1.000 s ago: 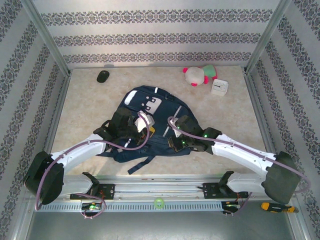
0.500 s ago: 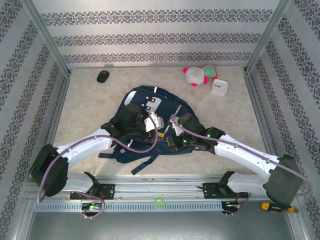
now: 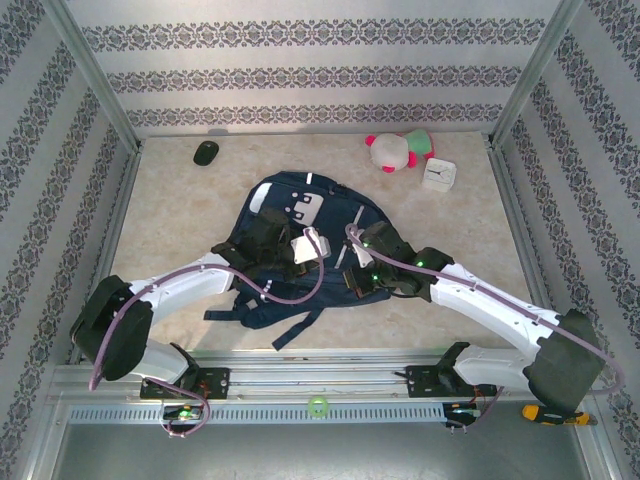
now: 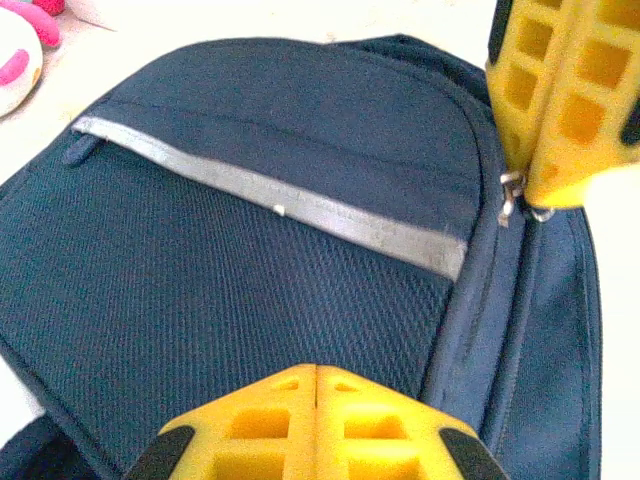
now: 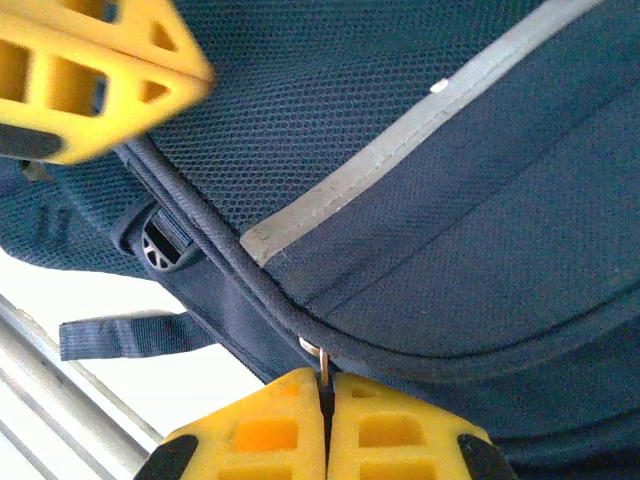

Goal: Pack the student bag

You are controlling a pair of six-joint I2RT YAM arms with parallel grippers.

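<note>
Beige marbled tabletop between patterned walls, described near to far. At the near right, a screwdriver lies beside the rail. Mid-table, the student bag lies flat, with its straps toward the near edge. Left gripper: fingers pressed together with nothing between them, over the bag's mesh panel. Right gripper: clamped on a metal zipper pull at the bag's seam. Far side: black mouse, pink-and-white plush toy, white square item.
</note>
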